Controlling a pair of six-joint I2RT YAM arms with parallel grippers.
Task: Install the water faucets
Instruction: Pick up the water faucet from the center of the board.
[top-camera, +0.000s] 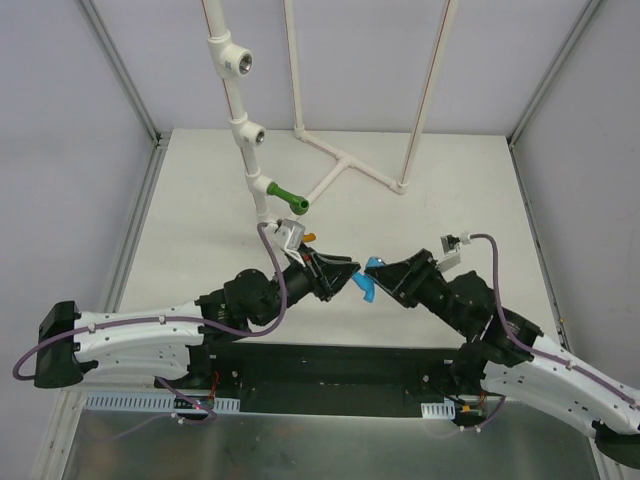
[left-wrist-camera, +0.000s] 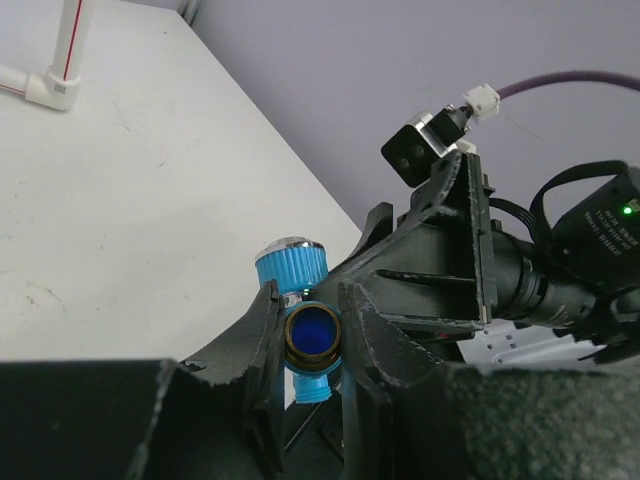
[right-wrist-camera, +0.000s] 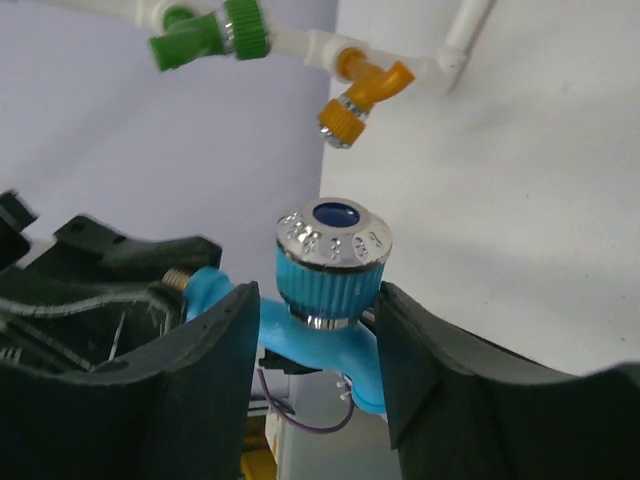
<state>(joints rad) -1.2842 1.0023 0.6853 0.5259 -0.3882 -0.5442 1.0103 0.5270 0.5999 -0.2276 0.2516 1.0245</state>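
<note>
A white tabletop (top-camera: 200, 200) is enclosed on three sides by plain lilac-grey walls (top-camera: 60, 150), framed by aluminium posts (top-camera: 121, 72) at its far corners. Soft, even light is cast; a brushed-metal sheet (top-camera: 300, 450) is seen beyond the near edge.

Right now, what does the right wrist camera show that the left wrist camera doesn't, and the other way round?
Only the right wrist view: the green faucet and orange faucet already on the white pipe. Only the left wrist view: the light blue faucet's open round end, pinched by the left gripper, plus the right arm's camera and purple cable. Both: the light blue faucet between dark fingers.
</note>
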